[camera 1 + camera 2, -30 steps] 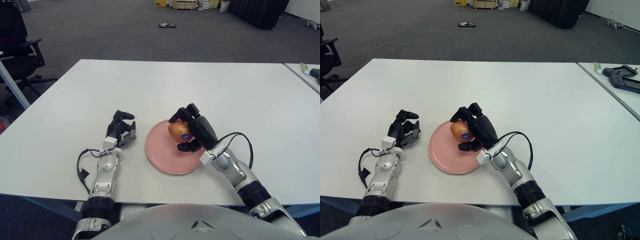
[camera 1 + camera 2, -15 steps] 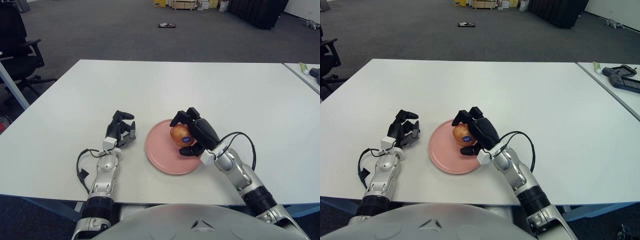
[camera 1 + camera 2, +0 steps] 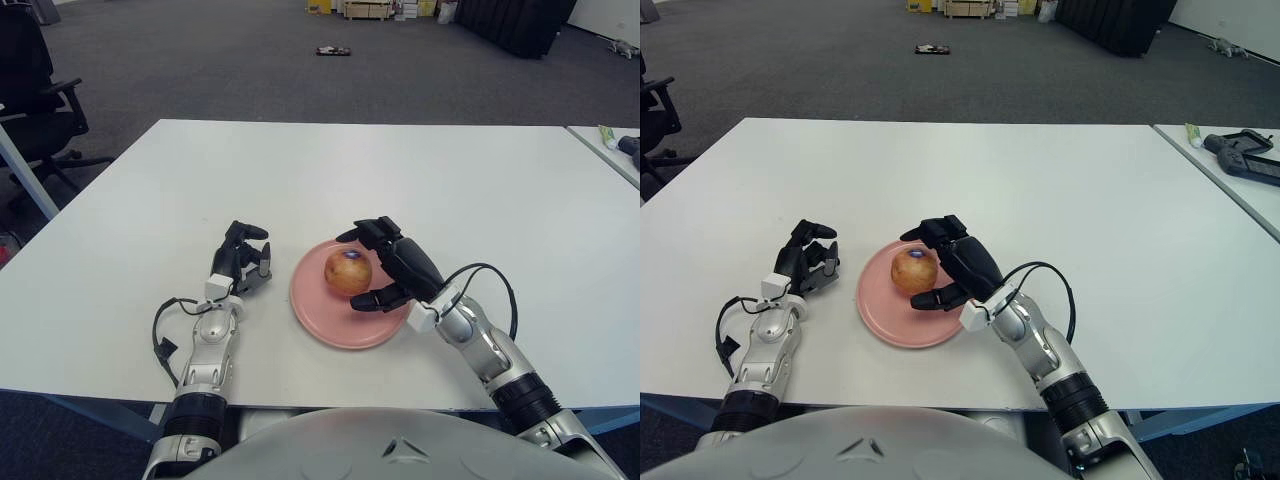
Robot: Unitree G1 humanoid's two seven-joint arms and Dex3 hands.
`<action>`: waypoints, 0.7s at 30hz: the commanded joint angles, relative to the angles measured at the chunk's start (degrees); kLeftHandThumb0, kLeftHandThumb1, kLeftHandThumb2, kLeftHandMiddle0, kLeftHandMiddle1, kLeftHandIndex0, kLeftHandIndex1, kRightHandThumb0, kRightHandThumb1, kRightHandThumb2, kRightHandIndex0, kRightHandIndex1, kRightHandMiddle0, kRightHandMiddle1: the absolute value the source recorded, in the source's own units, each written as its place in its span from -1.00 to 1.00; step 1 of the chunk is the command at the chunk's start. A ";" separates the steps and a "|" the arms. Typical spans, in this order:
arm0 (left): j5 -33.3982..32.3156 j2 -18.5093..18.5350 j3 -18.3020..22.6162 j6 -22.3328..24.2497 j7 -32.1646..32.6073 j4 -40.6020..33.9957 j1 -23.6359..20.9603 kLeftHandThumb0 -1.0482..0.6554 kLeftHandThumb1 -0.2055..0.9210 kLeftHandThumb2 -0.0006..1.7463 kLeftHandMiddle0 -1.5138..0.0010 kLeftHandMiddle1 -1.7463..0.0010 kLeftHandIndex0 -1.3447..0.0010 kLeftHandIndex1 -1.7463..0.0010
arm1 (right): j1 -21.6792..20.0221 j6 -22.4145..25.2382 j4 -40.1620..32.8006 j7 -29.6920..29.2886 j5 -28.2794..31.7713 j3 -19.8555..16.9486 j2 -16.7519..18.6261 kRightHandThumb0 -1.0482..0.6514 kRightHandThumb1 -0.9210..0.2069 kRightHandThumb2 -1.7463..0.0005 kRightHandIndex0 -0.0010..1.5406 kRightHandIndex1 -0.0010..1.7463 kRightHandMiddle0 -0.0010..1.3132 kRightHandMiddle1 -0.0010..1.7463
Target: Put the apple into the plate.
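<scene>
A yellow-red apple [image 3: 347, 273] with a small blue sticker rests on the pink plate [image 3: 320, 315] near the table's front edge. My right hand [image 3: 385, 265] is just to the right of the apple, over the plate, with its fingers spread around it and a small gap to it. My left hand [image 3: 243, 262] lies on the table to the left of the plate, fingers curled and holding nothing.
The white table [image 3: 400, 170] stretches far behind the plate. A second table with small items [image 3: 1240, 150] stands at the right. A black office chair [image 3: 35, 90] is at the far left.
My right hand lowered the apple onto the plate, opened its fingers and drew back slightly to the right. The apple rolled a little left. The left hand has not moved.
</scene>
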 commanded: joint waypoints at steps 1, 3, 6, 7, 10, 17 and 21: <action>-0.31 0.17 0.00 1.30 -0.69 1.32 0.20 -0.23 0.44 0.10 0.20 -1.00 0.42 -1.00 | -0.04 -0.66 -1.95 0.53 2.27 -1.30 -0.53 -0.99 -0.99 0.45 -1.00 -0.94 -1.00 -0.76; -0.27 0.17 -0.03 1.24 -0.62 1.35 0.23 -0.23 0.44 0.10 0.20 -1.00 0.42 -1.00 | 0.22 -0.47 -2.49 0.96 2.83 -1.46 -0.53 -0.99 -0.99 0.44 -1.00 -0.97 -1.00 -0.85; 0.00 0.20 -0.07 1.33 -0.34 1.31 0.29 -0.23 0.45 0.09 0.21 -1.00 0.42 -1.00 | 0.79 0.26 -3.54 1.65 3.82 -1.73 -0.32 -1.00 -1.00 0.45 -1.00 -0.99 -1.00 -0.95; 0.09 0.21 -0.09 1.35 -0.26 1.30 0.29 -0.23 0.45 0.09 0.21 -1.00 0.42 -1.00 | 0.95 0.49 -3.80 1.86 4.05 -1.82 -0.22 -1.00 -1.00 0.46 -1.00 -0.99 -1.00 -0.97; 0.31 0.29 -0.13 1.37 -0.17 1.35 0.28 -0.23 0.45 0.09 0.20 -1.00 0.42 -1.00 | 2.72 1.89 -6.11 3.24 6.18 -2.29 0.09 -1.00 -1.00 0.47 -1.00 -1.00 -1.00 -0.99; 0.04 0.33 -0.11 1.87 -0.44 1.11 0.31 -0.24 0.43 0.11 0.20 -1.00 0.41 -1.00 | 5.24 4.98 -9.46 5.37 9.55 -3.13 1.03 -1.00 -1.00 0.41 -1.00 -1.00 -1.00 -1.00; -0.08 0.31 -0.11 2.05 -0.48 1.02 0.30 -0.24 0.42 0.11 0.20 -1.00 0.41 -1.00 | 5.51 5.24 -9.66 4.91 10.47 -3.71 2.00 -1.00 -1.00 0.29 -1.00 -1.00 -1.00 -1.00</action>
